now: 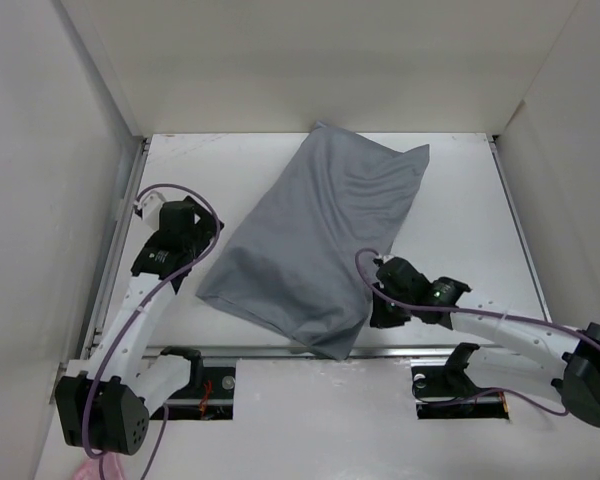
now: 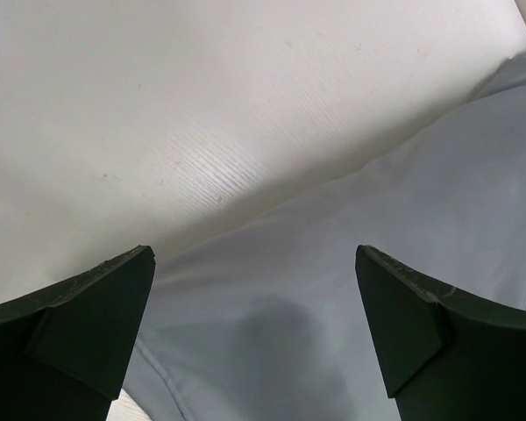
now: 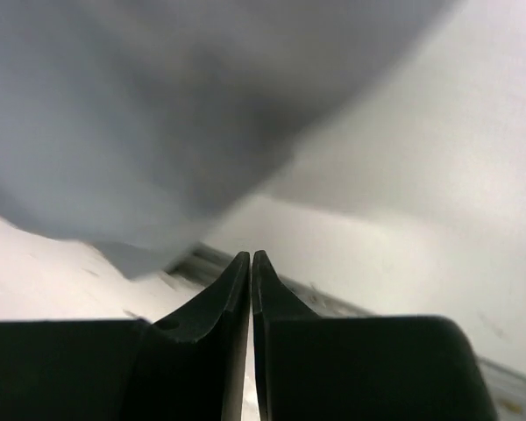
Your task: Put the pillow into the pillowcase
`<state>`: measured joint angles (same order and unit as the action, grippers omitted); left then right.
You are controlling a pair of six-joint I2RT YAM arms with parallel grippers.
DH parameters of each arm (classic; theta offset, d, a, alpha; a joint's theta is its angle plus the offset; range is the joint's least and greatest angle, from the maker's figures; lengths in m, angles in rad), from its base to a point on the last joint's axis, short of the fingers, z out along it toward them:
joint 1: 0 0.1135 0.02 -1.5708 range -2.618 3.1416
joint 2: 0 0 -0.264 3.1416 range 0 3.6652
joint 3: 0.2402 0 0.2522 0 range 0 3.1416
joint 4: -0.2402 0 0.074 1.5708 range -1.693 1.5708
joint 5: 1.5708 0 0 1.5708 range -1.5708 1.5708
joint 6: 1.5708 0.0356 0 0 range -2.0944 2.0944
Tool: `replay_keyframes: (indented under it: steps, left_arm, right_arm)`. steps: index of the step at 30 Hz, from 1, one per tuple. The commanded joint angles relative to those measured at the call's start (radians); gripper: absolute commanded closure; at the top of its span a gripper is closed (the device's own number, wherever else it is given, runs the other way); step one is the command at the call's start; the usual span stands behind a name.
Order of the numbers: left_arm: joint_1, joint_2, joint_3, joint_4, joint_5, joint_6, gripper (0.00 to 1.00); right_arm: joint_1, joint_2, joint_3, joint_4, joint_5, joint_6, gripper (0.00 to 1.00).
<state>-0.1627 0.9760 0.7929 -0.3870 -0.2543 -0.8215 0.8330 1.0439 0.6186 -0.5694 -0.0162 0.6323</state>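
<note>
Left gripper (image 2: 254,256) is seen spread wide at the left of the overhead view. Nothing is clasped, and its dark wedge-shaped fingers (image 2: 88,307) are poised over the left edge of the pillowcase (image 1: 310,240).

At centre frame the pillowcase is laid diagonally across the white table (image 1: 460,200), upper corner toward the back wall, lower corner draped over the metal rail (image 1: 230,351) at the bottom. Grey, matte, softly creased cloth is shown, lying limp and mostly flat. No white pillow is seen anywhere outside, and the case looks empty, with none inside yet.

Over at lower right, the right gripper (image 3: 251,256) is pinched fully closed just beside the case's lower right edge, and no cloth is seen caught between its tapered black fingertips (image 3: 232,289).

An early step is judged to be in hand: the stuffing is still to be done and the case is only being handled. Next, the open end would need to be found and gripped properly, and the loose cloth drawn over.
</note>
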Motion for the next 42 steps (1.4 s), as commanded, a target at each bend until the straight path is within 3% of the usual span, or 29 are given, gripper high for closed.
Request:
replay_keyframes:
  steps: [1,3,5,6,7,12,13,16,20,24,33,36,39,42]
  left_arm:
    - [-0.011,0.018,0.048,0.028,-0.003,0.018,0.0]
    - [-0.02,0.029,0.058,0.028,-0.003,0.018,0.0]
    - [-0.041,0.038,0.069,0.037,0.006,0.039,0.0]
    - [-0.05,0.05,0.069,0.055,0.015,0.048,0.0]
    - [-0.051,0.05,0.069,0.066,0.015,0.057,0.0]
    - [-0.173,0.139,0.091,0.088,0.055,0.107,0.0]
    - [-0.191,0.156,0.1,0.088,0.046,0.123,0.0]
    - [-0.262,0.225,0.12,0.097,0.055,0.133,0.0]
    - [-0.351,0.3,0.132,0.129,0.055,0.142,0.0]
    - [-0.394,0.363,0.132,0.164,0.055,0.142,0.0]
    - [-0.417,0.474,0.12,0.166,0.092,0.12,0.0]
    - [-0.426,0.474,0.097,0.154,0.078,0.098,0.0]
    - [-0.426,0.474,0.072,0.114,0.024,0.062,0.0]
    - [-0.413,0.474,0.016,0.091,0.004,0.032,0.0]
  right_arm:
    - [0.008,-0.024,-0.062,-0.046,-0.074,0.061,0.9]
    - [0.017,-0.048,0.008,-0.075,-0.016,0.015,0.78]
    - [0.017,-0.067,0.084,-0.128,0.051,-0.046,0.58]
    - [0.017,-0.077,0.12,-0.129,0.123,-0.06,0.42]
    - [0.017,-0.077,0.198,-0.138,0.169,-0.06,0.35]
    - [0.017,0.034,0.38,-0.089,0.352,-0.06,0.21]
    - [-0.009,0.068,0.407,-0.089,0.434,-0.048,0.21]
    - [-0.125,0.227,0.533,-0.098,0.447,-0.063,0.15]
    - [-0.377,0.355,0.625,-0.005,0.355,-0.118,0.13]
    - [-0.532,0.458,0.693,0.084,0.311,-0.177,0.13]
    - [-0.679,0.821,0.943,0.203,0.156,-0.261,0.12]
    - [-0.724,0.942,1.027,0.184,0.117,-0.261,0.17]
    - [-0.759,1.01,1.05,0.2,0.117,-0.249,0.27]
    - [-0.83,1.048,1.088,0.2,0.111,-0.237,0.29]
